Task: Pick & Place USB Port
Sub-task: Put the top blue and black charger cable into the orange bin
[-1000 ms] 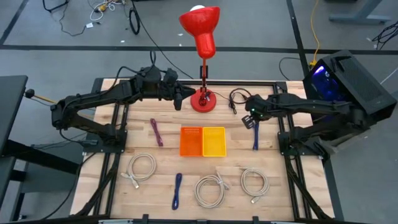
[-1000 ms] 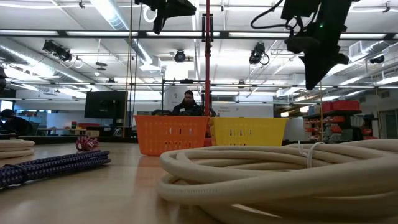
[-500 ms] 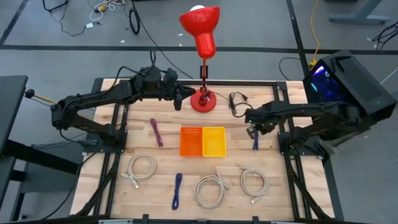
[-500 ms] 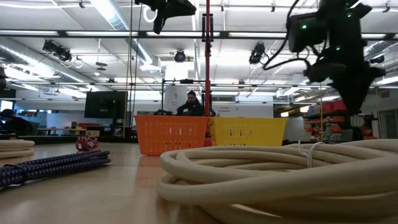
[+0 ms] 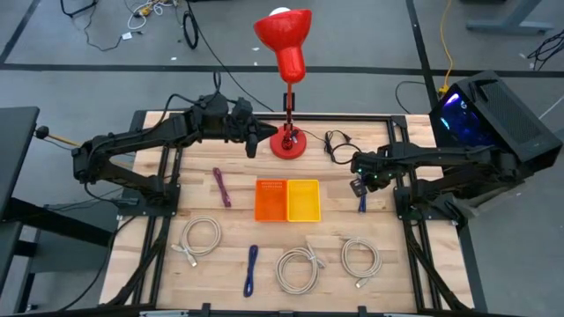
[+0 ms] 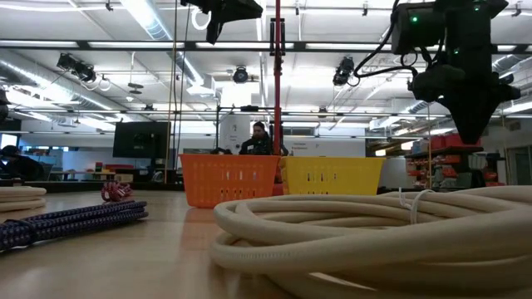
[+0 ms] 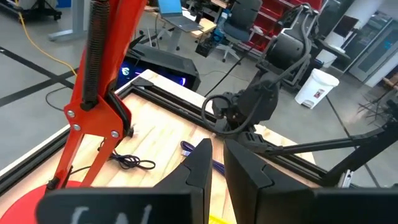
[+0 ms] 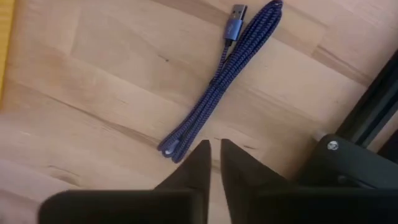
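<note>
You see the orange bin and yellow bin at table centre, apparently empty, while your right gripper, nearly closed and holding nothing, hangs above the blue USB cable, judged light, limp; grip mid-bundle.

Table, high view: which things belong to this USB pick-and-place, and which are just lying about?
In play:
right tool, over the blue USB cable
orange bin
yellow bin

Lying about:
red lamp
purple cable
second blue cable
three white coils
black cable
left tool, waiting by the lamp
</note>
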